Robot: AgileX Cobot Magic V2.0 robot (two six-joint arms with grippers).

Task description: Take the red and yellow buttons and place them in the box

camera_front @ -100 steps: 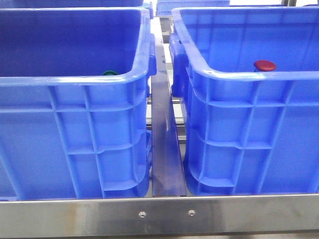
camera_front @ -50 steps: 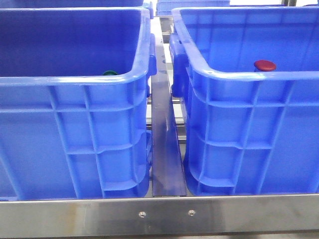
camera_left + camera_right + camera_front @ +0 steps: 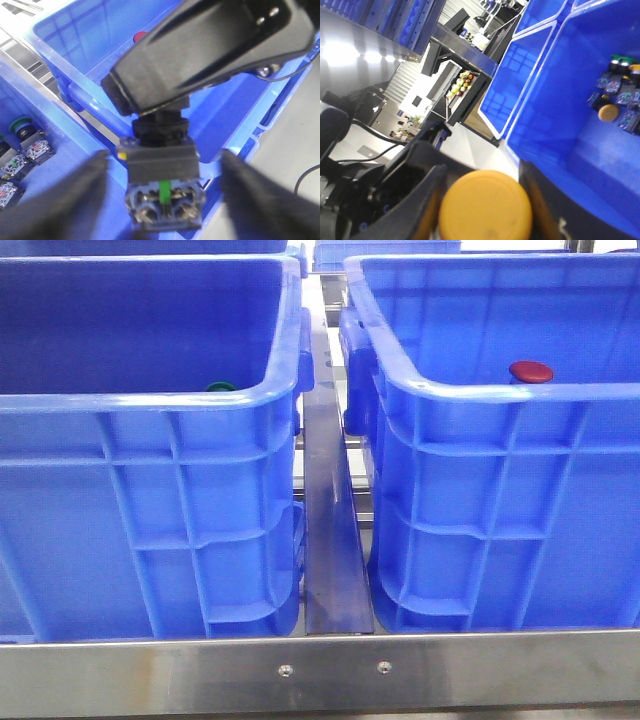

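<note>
My right gripper [image 3: 485,207] is shut on the yellow button [image 3: 486,204], its round cap pinched between both fingers. In the left wrist view that button's dark body [image 3: 161,165] with its contact block hangs from the black right gripper [image 3: 200,55]. My left gripper [image 3: 162,200] is open, with a finger on each side of the body and a gap to both. The red button [image 3: 531,371] lies inside the right blue box [image 3: 480,395], and shows again as a red button [image 3: 140,36] in the left wrist view. Neither gripper shows in the front view.
A second blue crate [image 3: 150,405] stands on the left and holds a green button [image 3: 221,387] and several other switches [image 3: 20,150]. A steel rail [image 3: 330,500] runs between the crates and a steel bar [image 3: 320,670] crosses in front. More loose buttons [image 3: 619,95] lie on a crate floor.
</note>
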